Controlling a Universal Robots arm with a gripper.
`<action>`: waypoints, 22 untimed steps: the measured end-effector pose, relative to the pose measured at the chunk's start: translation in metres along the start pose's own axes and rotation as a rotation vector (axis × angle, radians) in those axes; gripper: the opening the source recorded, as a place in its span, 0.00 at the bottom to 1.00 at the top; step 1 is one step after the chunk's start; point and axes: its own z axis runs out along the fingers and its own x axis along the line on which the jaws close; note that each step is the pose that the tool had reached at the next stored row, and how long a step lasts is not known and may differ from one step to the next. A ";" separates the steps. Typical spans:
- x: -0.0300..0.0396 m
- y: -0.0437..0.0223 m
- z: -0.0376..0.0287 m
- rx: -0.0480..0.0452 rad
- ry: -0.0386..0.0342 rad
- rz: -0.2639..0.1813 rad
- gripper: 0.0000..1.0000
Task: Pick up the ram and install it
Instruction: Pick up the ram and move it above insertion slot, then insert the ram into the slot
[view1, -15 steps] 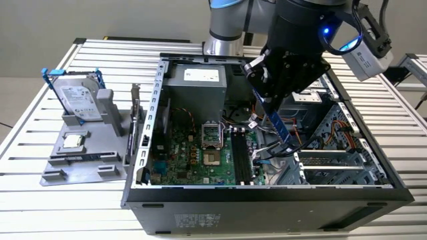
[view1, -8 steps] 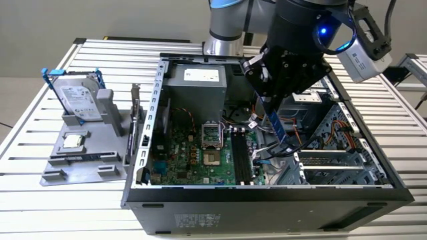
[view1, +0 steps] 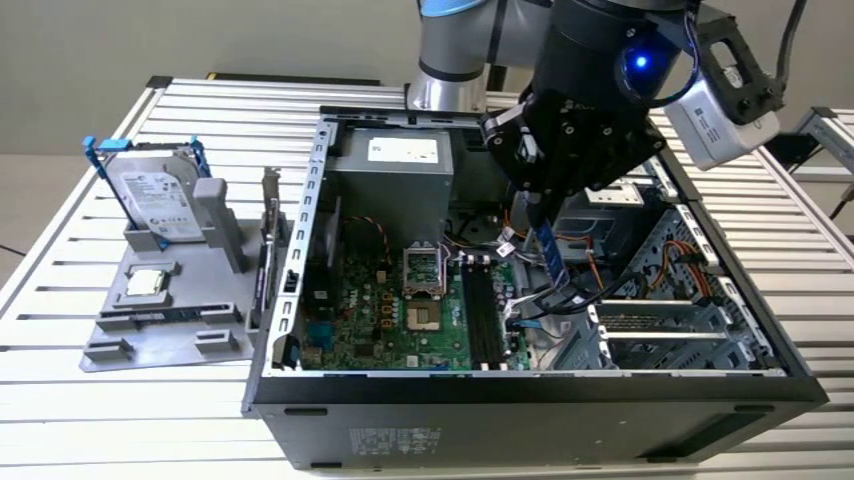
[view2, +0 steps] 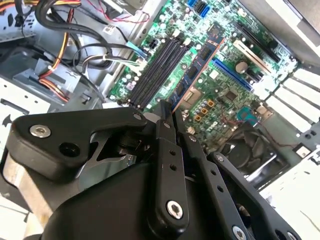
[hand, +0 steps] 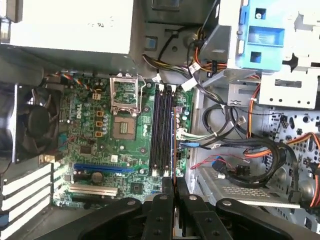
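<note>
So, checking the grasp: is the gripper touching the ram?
Touching. In the second wrist view the gripper pinches the near end of the ram between its fingers, no gap visible.

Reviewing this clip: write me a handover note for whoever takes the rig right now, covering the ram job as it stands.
Gripper: shut on the ram, pinching one end so that the stick juts out past the fingers.
Ram: in the air inside the open computer case, above the motherboard and roughly lined up with the black memory slots.
Done: pick-up; the ram is held over the board.
Left: the ram is not seated in a slot. The slots look empty in both wrist views.
</note>
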 end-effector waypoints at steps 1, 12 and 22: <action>0.0000 0.0000 0.0000 0.0000 0.0000 0.010 0.00; -0.0029 0.0004 0.0022 -0.0003 0.0008 0.073 0.00; -0.0133 0.0023 0.0192 -0.0005 0.0029 0.127 0.00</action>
